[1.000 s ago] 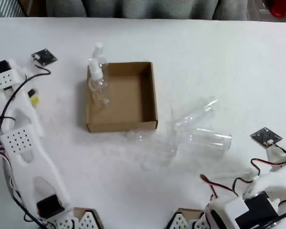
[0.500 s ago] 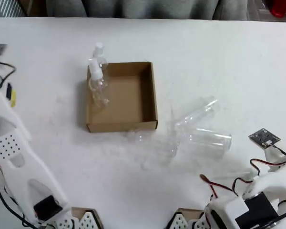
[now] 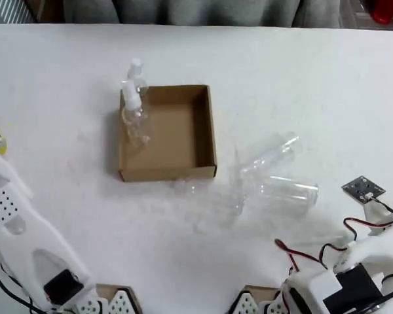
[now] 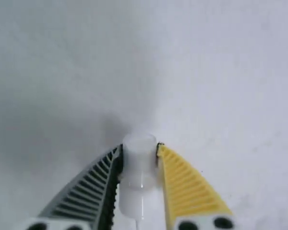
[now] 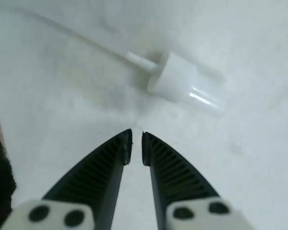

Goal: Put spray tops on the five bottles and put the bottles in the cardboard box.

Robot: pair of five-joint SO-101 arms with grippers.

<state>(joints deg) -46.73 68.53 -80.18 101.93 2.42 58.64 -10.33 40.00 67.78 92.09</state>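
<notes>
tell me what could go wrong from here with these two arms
1. The left gripper pinches the white plastic spray top by its smooth round cap; it may twist or slip out in transit.
2. The clear plastic bottles lie on their sides beside the brown cardboard box; a nudge could roll them, and capping one lying down looks hard.
3. The right gripper is shut near a second white spray top; pushing down could bend its thin tube.

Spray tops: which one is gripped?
The spray top between the left gripper's grey and yellow fingers; the other spray top lies free on the table, beyond the right gripper.
</notes>
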